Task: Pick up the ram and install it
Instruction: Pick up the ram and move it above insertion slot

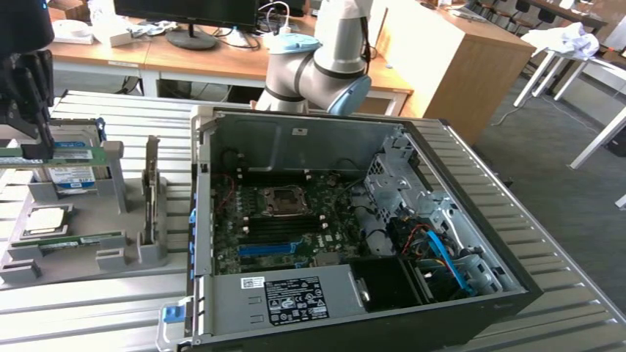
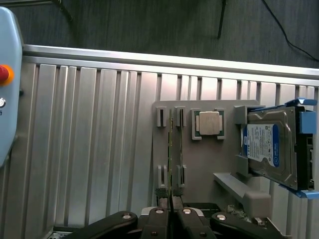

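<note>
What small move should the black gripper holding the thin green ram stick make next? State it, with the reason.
Probably carry the long thin green ram stick across toward the open computer case: the gripper is shut on it above the grey plastic holder, and the motherboard's black memory slots look empty.

**Setting:** robotics laboratory or test workshop, housed in an office-type room.

**Evidence:**
- Grey jointed robot arm [image 1: 313, 70] with pale blue caps, standing behind a ribbed aluminium surface [image 1: 88, 312].
- Desktop computer case [image 1: 352, 235] lying on its side on that surface, side panel off, motherboard [image 1: 284, 220] and cabling exposed.
- Grey moulded fixture [image 1: 69, 257] beside the case, holding loose computer parts: a hard drive [image 2: 266, 147] and a processor [image 2: 208, 123].
- Pale control unit [image 2: 7, 99] with a red button, at the surface's edge.
- Background: wooden desks [image 1: 196, 55], a monitor [image 1: 186, 11], a wooden cabinet [image 1: 440, 59], white-legged furniture [image 1: 558, 66], grey floor [image 1: 558, 169].
</note>
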Action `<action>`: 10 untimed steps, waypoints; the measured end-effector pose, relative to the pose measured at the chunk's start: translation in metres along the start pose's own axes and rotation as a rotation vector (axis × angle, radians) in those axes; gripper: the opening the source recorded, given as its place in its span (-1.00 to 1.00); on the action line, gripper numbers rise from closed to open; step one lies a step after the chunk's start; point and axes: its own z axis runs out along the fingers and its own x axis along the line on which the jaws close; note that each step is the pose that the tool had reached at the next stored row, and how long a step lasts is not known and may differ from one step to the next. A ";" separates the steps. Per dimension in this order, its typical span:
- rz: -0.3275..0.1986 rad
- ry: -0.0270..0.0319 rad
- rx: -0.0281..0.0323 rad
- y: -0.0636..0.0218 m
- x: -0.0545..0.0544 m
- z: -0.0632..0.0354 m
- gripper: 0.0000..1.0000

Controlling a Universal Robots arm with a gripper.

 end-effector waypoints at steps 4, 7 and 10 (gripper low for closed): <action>0.000 0.0004 0.0000 -0.0048 0.000 -0.0001 -0.75; 0.000 0.0007 0.0001 -0.0083 0.000 -0.0002 -0.75; 0.000 0.0012 0.0000 -0.0116 0.001 -0.0004 -0.75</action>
